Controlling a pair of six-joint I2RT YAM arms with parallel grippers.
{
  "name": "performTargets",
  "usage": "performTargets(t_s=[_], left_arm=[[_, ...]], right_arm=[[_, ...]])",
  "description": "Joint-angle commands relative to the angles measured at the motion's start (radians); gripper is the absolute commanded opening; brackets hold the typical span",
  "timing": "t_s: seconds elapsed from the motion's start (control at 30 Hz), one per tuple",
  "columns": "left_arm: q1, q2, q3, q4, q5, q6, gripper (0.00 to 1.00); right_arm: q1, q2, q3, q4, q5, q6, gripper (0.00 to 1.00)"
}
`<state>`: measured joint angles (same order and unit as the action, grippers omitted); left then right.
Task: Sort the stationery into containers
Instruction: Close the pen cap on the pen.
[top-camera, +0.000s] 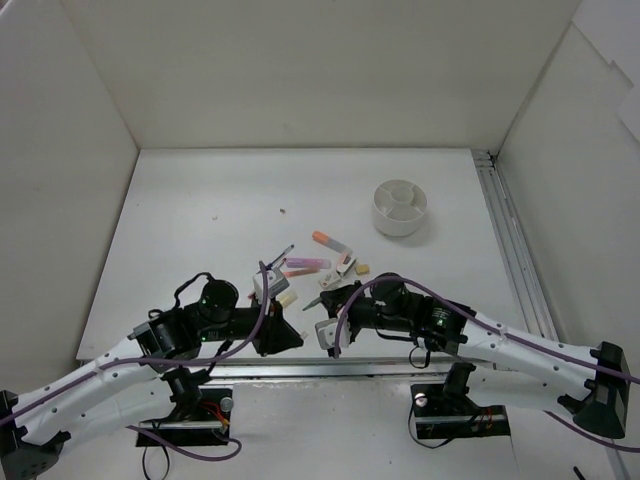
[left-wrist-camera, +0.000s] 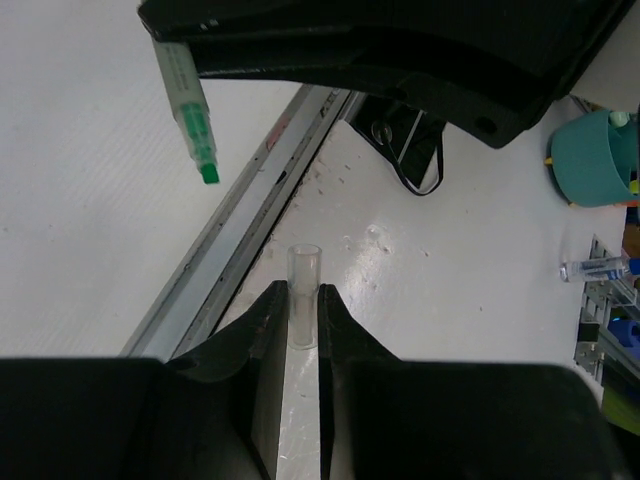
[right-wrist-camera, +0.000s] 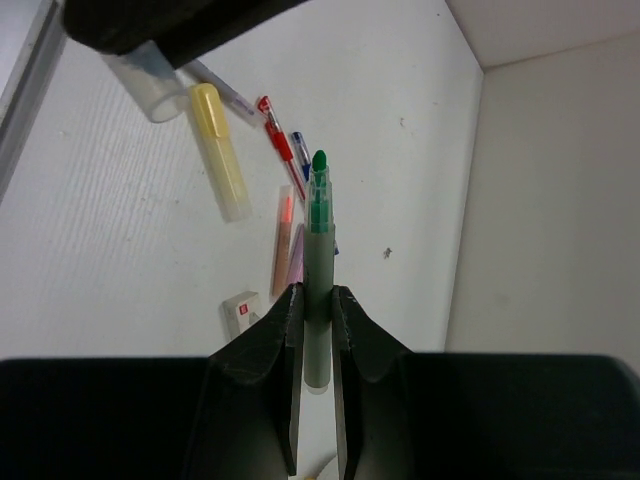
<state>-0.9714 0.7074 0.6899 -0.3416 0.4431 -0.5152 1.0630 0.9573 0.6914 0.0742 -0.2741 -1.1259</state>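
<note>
Near the front edge of the surface (top-camera: 200, 200), both arms meet over the pile and sorting has not really begun. The white dish (top-camera: 398, 226) stands well apart at the back right, and no colour shows in its compartments, so every piece is probably still to place.

The right pincer (right-wrist-camera: 318, 300) is closed tight around one green marker (right-wrist-camera: 318, 250), its tip bare. The left pincer (left-wrist-camera: 303, 300) is clamped on one clear cap (left-wrist-camera: 304, 270), held just beside that tip. Capping looks like the step in hand.

Loose on the surface I count:
- two orange markers (top-camera: 326, 240)
- one pink marker (top-camera: 306, 264)
- one yellow marker (right-wrist-camera: 222, 150)
- one red pen (right-wrist-camera: 278, 143)
- one blue pen (right-wrist-camera: 300, 150)
- one tan block (top-camera: 362, 268)
- two white blocks (right-wrist-camera: 241, 310)

More may lie hidden.
</note>
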Motion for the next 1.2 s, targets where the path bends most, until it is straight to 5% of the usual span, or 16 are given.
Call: performTargets(t_s=[0.0,0.47,1.17], left_arm=[[0.025,-0.014,0.04,0.042,0.057,-0.043,0.0],[0.27,0.092,-0.027,0.125,0.434,-0.091,0.0],[0.27,0.104,-0.043,0.128,0.473,-0.098,0.0]], right_arm=[[0.031,-0.011,0.013,-0.01,0.021,-0.015,0.0],[0.161,0.012,0.039,-0.096,0.309,0.005,0.0],[0.183,-0.002,0.042,-0.088,0.139,-0.014,0.0]])
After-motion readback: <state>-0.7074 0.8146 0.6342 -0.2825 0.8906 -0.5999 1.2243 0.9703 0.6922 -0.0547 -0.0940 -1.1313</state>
